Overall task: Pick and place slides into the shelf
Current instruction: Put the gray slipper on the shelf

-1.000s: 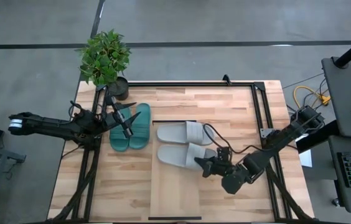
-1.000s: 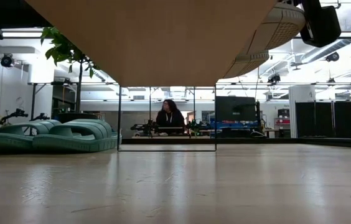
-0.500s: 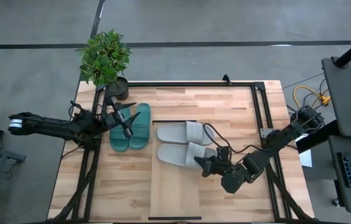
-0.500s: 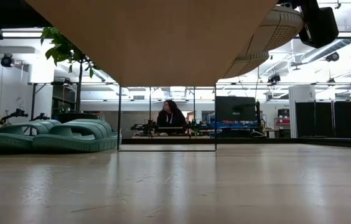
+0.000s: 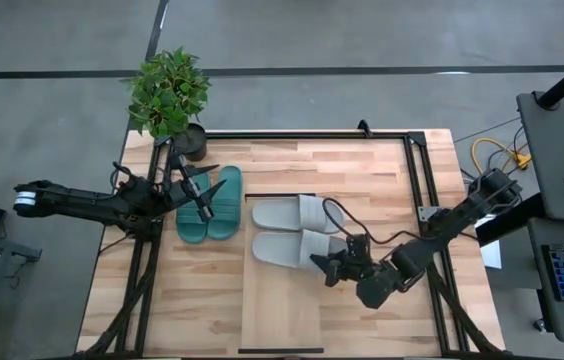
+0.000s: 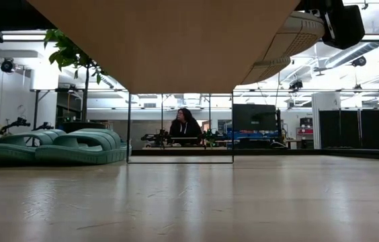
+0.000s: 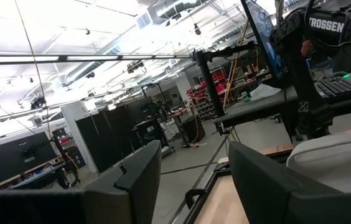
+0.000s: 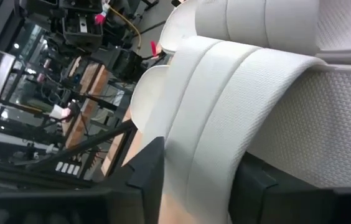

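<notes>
Two light grey slides lie side by side on the pale shelf panel (image 5: 282,310), overhanging its right edge; the low view shows the shelf's underside (image 6: 169,40). My right gripper (image 5: 322,270) is at the near grey slide (image 5: 284,250), its fingers either side of the strap (image 8: 225,106). The far grey slide (image 5: 292,213) lies free. The two teal slides (image 5: 210,205) rest soles down on the tabletop at the left and also show in the low view (image 6: 48,149). My left gripper (image 5: 205,195) hovers open over them, touching nothing. My right gripper is opening around the near grey slide's strap (image 8: 194,155), one finger (image 8: 147,171) on each edge of the band. The fingers come nearly level from the table's near right. The slide lies sole down on the shelf, its right end (image 6: 297,33) past the shelf's edge.
A potted plant (image 5: 169,95) stands at the table's far left corner. Black frame rails (image 5: 417,180) run along the table's far, left and right sides. A person (image 6: 184,126) sits in the room beyond the table.
My right gripper has opened a little at the near grey slide. The slide's overhanging right end has shifted a little with it. My left gripper and the teal slides have kept still.
</notes>
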You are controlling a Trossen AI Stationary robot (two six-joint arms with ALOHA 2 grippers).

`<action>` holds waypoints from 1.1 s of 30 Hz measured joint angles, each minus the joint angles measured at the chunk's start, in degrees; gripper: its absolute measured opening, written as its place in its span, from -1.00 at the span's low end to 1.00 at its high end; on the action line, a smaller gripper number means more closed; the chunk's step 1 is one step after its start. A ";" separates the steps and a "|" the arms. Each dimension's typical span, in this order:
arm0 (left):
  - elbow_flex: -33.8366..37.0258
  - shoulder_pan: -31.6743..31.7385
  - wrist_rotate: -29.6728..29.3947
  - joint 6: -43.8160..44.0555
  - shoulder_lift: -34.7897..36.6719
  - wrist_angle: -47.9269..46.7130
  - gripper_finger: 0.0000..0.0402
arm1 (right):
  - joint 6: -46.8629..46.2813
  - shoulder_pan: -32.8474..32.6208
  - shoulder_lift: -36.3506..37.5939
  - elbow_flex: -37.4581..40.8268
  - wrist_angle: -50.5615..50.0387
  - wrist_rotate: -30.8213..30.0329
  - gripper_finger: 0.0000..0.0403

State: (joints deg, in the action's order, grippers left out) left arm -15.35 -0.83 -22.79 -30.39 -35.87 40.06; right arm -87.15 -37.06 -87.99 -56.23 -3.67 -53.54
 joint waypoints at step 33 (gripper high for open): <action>0.01 -0.01 0.02 0.04 -0.01 0.01 -0.14 | 3.82 0.26 3.40 -2.67 -9.67 6.24 0.10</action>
State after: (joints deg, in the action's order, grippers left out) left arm -15.33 -0.84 -22.76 -30.35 -35.88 40.07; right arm -83.32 -36.80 -84.59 -58.90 -13.34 -47.30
